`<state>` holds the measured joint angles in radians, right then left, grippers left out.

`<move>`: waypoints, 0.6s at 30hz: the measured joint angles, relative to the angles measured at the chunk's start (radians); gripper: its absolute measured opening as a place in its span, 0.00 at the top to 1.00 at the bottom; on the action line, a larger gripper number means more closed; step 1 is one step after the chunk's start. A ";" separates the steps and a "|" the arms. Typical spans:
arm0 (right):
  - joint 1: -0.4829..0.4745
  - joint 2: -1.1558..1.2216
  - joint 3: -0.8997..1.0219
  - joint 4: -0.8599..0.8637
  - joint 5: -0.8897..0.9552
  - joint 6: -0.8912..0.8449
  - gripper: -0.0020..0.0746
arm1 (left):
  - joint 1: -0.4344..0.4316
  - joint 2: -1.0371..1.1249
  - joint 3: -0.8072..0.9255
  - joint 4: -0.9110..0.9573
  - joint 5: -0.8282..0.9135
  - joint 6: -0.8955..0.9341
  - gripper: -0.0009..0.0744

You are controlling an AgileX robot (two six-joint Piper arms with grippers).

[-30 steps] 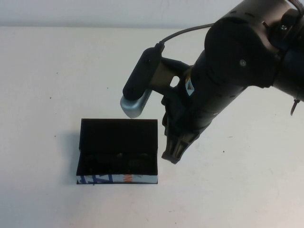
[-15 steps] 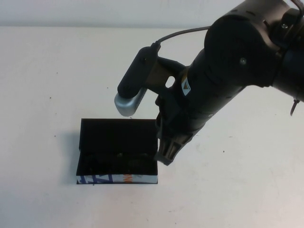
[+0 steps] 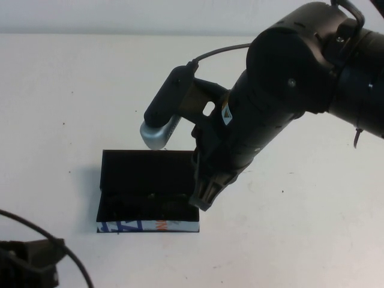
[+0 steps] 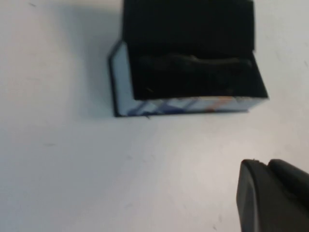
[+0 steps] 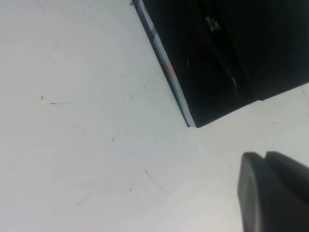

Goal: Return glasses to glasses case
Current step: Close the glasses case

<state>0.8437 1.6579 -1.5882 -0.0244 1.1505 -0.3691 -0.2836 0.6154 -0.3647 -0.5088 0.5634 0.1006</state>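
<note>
1. Glasses (image 4: 193, 62): dark-framed pair lying inside the open glasses case, along its trough; seen as faint dark outlines in the left wrist view and as a glinting rim in the right wrist view (image 5: 217, 58). Not held by either claw.
2. Left gripper (image 3: 27, 261): at the near left corner of the high view, well above the table, a black cable looping over it; well apart from the case. Whether its claw is wide or narrow cannot be told.
3. Glasses case (image 3: 149, 192): black box on the white table (image 3: 66, 90), left of centre, lid standing open at the far side; white front strip with blue and orange print faces the robot.
4. Wrist camera (image 3: 165, 111): black cylinder with grey lens end, mounted on the right arm, hanging above the far edge of the case lid.
5. Right gripper (image 3: 203, 197): pointing down at the right end of the case, overlapping its right edge in the high view; contact cannot be told. Claw pressed fully together, holding nothing.
</note>
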 joint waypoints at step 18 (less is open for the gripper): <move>-0.190 0.052 0.000 0.159 -0.077 0.081 0.99 | -0.013 0.581 -0.057 -0.743 0.123 0.973 0.99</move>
<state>0.6539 1.7100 -1.5882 0.1350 1.0733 -0.2880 -0.2964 1.1967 -0.4215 -1.2518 0.6866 1.0739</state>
